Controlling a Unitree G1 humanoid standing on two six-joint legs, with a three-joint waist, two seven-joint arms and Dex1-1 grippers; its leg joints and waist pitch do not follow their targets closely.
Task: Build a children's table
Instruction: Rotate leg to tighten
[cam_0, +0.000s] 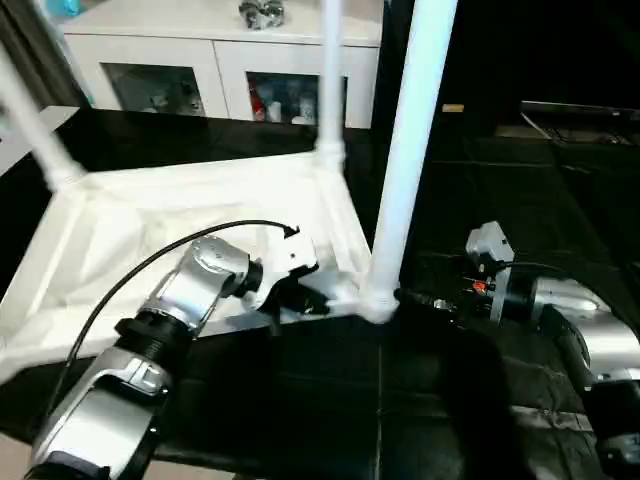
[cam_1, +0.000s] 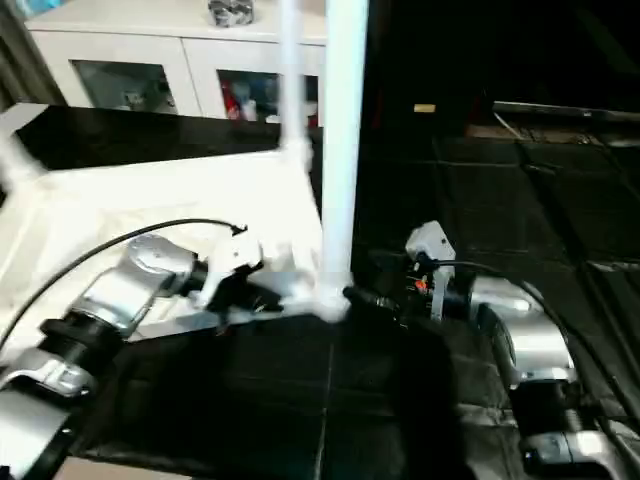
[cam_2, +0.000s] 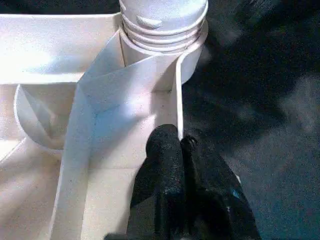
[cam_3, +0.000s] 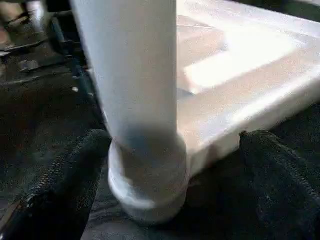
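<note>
While upturned, white ribbed table top (cam_0: 200, 215), upright legs (cam_0: 410, 150)

Bright overhead glare washes out the white table top (cam_0: 200, 215) while dark surroundings look dim and blurred.

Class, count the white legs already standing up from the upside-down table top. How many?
3. Nearest leg in the near right corner by the right gripper; thinner one at the far right corner; third at the far left. The fourth corner is hidden.

Children's table top (cam_0: 150, 225): white plastic, underside up. Legs: three upright in corner sockets; nearest leg (cam_0: 410, 150) between the right fingers (cam_3: 75, 185).
</note>
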